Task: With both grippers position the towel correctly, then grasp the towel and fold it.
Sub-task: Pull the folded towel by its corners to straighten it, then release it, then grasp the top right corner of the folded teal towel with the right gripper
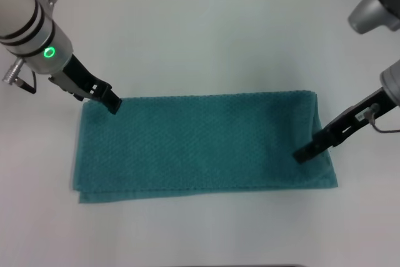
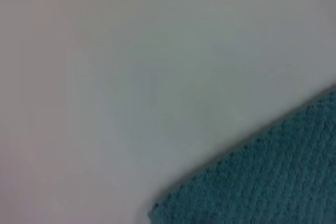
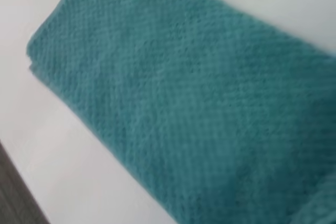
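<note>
The waffle-weave teal towel (image 1: 200, 145) (doubled, flat) lies between left gripper (image 1: 112, 104) and right gripper (image 1: 302, 154), jaw states unclear.

I can't tell if the left claw (image 1: 113, 104) is parted or closed; its tips merge into one dark shape at the towel (image 1: 200, 145) corner toward the far-left of the surface (image 1: 206, 35). Same for the right claw (image 1: 300, 154), dark tip over the towel's right end, gap unreadable. Both arms are cut off by the head view's edges. Left wrist view is blurred, only one towel corner (image 2: 262, 182) in frame, own claw unseen. Right wrist view crops the towel (image 3: 199, 103), own claw unseen, and a dark scrap at one edge stays unidentifiable.
</note>
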